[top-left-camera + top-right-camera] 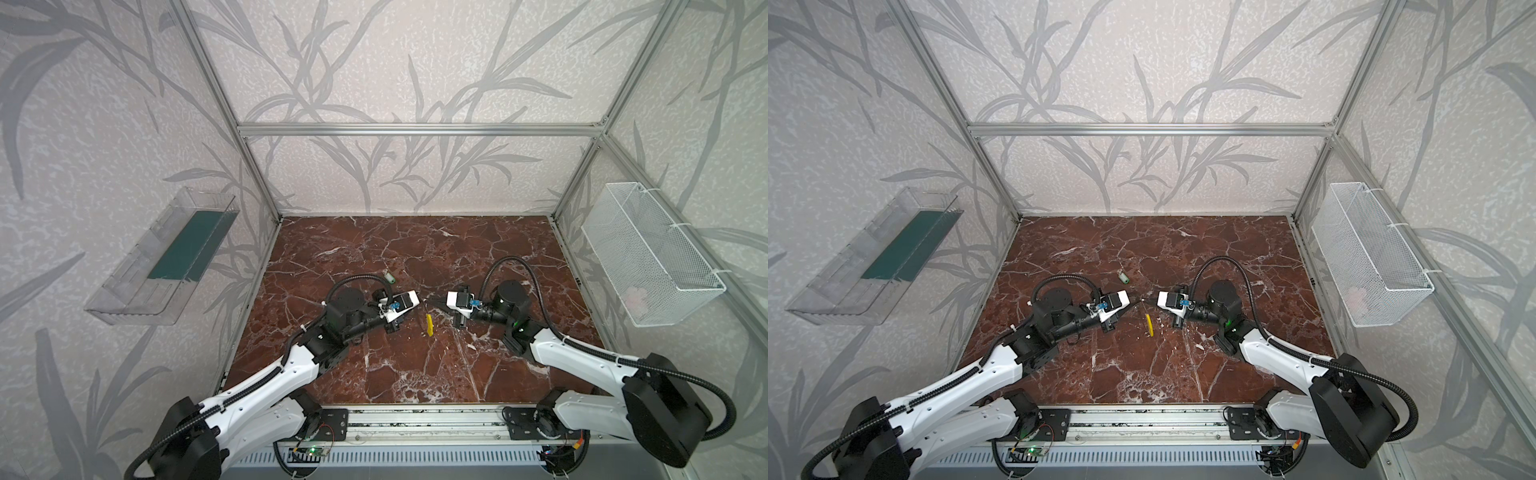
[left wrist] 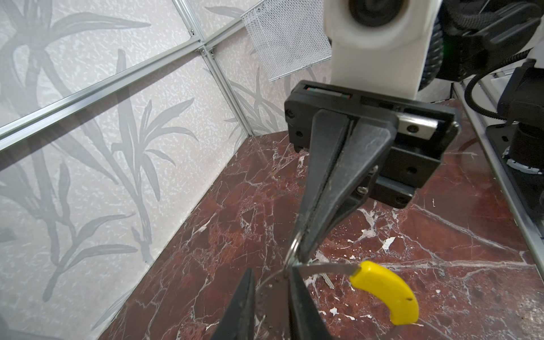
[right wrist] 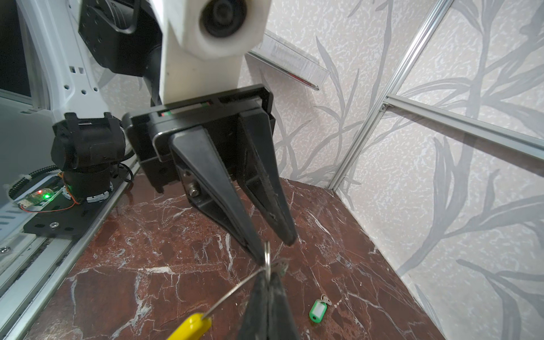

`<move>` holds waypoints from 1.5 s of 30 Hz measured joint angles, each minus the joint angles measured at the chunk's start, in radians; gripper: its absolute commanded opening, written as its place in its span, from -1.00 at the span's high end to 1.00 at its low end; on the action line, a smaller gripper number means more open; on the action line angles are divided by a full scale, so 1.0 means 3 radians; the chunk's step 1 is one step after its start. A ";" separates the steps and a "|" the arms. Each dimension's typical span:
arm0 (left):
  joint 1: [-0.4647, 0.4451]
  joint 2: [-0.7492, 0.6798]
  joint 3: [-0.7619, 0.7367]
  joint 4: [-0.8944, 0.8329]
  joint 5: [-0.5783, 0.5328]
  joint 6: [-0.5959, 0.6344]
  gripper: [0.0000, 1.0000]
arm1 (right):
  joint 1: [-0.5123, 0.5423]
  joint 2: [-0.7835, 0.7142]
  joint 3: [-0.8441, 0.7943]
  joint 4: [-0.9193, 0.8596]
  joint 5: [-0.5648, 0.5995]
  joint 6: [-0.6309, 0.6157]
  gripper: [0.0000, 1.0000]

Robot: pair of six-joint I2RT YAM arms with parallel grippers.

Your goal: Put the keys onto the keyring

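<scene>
Right gripper (image 3: pixel 267 276) on keyring (image 3: pixel 192 325); key (image 3: pixel 316 310) apart

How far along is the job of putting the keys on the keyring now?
Done: nothing that I can confirm. A small metal loop sits at the wire of the keyring, but whether it is threaded is not clear. In hand: the right gripper is shut on the keyring, and the left gripper stands open at that loop. Left: one green-tagged key lies apart on the table.
</scene>
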 measured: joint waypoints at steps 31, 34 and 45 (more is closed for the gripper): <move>-0.0070 0.0469 0.1306 -0.1926 0.0093 0.0829 1.00 | -0.0078 -0.0572 -0.0009 -0.0900 0.0484 -0.0608 0.41; -0.0113 0.0544 0.1399 -0.2155 0.0028 0.0927 1.00 | -0.0067 -0.0576 -0.0003 -0.0982 0.0473 -0.0645 0.42; -0.0230 0.0651 0.1494 -0.2436 -0.0109 0.1081 1.00 | 0.0024 -0.0456 0.0006 -0.0918 0.0420 -0.0613 0.56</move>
